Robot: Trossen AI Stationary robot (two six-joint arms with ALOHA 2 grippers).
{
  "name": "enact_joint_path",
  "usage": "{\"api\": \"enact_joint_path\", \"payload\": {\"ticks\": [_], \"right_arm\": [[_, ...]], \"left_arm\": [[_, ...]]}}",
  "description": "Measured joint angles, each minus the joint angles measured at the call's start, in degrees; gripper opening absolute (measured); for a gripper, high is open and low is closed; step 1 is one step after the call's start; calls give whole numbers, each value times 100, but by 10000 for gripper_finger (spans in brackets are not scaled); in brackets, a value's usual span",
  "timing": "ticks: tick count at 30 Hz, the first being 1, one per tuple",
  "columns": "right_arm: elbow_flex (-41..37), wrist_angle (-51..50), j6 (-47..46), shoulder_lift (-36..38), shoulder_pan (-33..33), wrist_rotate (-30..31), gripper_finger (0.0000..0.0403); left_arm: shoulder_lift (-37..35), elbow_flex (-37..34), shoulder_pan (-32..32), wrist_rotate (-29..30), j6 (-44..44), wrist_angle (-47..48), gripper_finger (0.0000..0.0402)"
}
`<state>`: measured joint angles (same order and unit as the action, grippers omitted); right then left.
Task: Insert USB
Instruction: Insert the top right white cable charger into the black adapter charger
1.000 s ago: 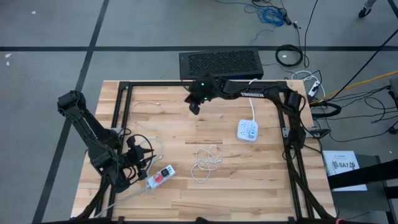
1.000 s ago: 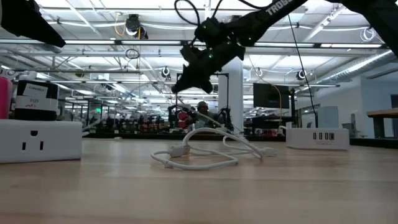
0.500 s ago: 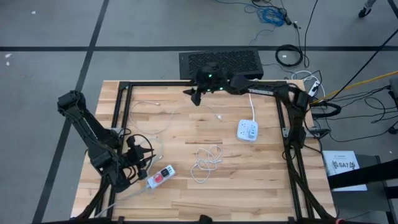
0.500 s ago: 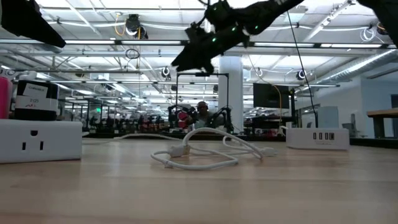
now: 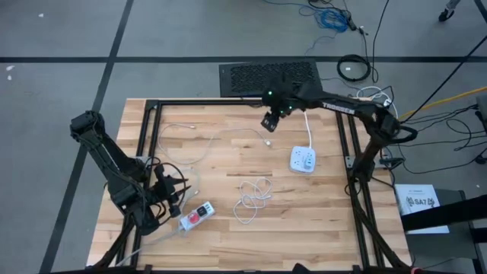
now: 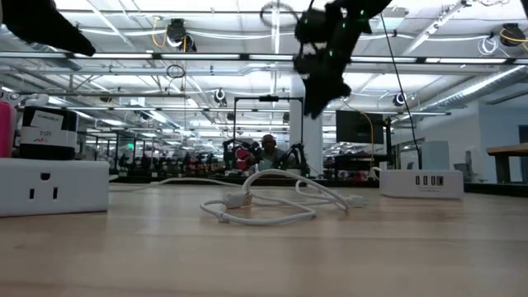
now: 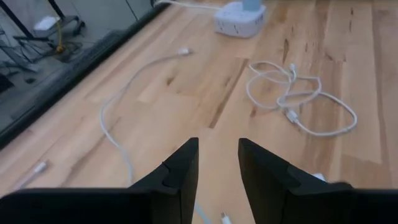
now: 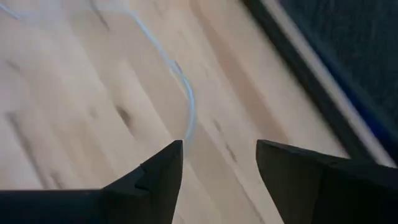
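Holding nothing: our right gripper (image 5: 268, 122), fingers open, above the loose cable (image 5: 199, 137); left gripper (image 7: 217, 163) parted, idle. Next, regrasp its plug for the USB hub (image 5: 303, 160).

Light is even and diffuse in the high view; the bench (image 5: 228, 221) is bright and shadows under the arms are faint. In the low view ceiling strip lights (image 6: 206, 78) glare across the upper frame, leaving the right tool (image 6: 318, 87) a dark silhouette at upper centre, while the near bench surface is soft. The right wrist view is heavily motion-blurred, the cable (image 8: 180, 87) smeared. The left wrist view is sharper, softening toward its upper edge.
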<state>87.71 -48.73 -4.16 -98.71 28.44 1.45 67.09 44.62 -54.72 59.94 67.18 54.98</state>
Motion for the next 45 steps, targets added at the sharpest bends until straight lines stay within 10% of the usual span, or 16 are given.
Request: {"api": "enact_joint_path", "payload": {"ticks": [23,45], "right_arm": [[-1326,1902,-890,-1676,-161,114,192],[-1352,1129,-135,-1174,-958,786,192]], "left_arm": [[0,-2,215,-37,162,-62,121],[0,-2,262,-159,167,-46,121]]}}
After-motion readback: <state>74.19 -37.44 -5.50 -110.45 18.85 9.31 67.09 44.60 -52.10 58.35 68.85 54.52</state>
